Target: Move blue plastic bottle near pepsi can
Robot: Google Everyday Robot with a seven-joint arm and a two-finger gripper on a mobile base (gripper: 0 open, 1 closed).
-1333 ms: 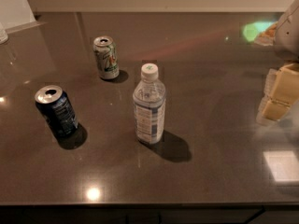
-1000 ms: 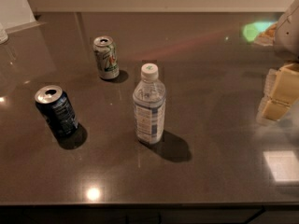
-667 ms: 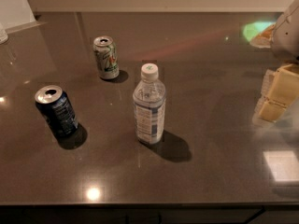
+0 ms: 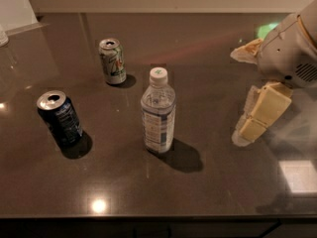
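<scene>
At the middle of the table (image 4: 208, 197), the blue plastic bottle (image 4: 158, 115) is standing upright, well apart from the pepsi can (image 4: 60, 118), which is sitting toward the left of the view. The end effector (image 4: 262, 114) is hovering at the right, touching nothing; it is spread wide open. The reach is probably calling for a level approach at label height, so the tall bottle is not tipping, while avoiding the 7UP can (image 4: 112, 61) behind.
</scene>
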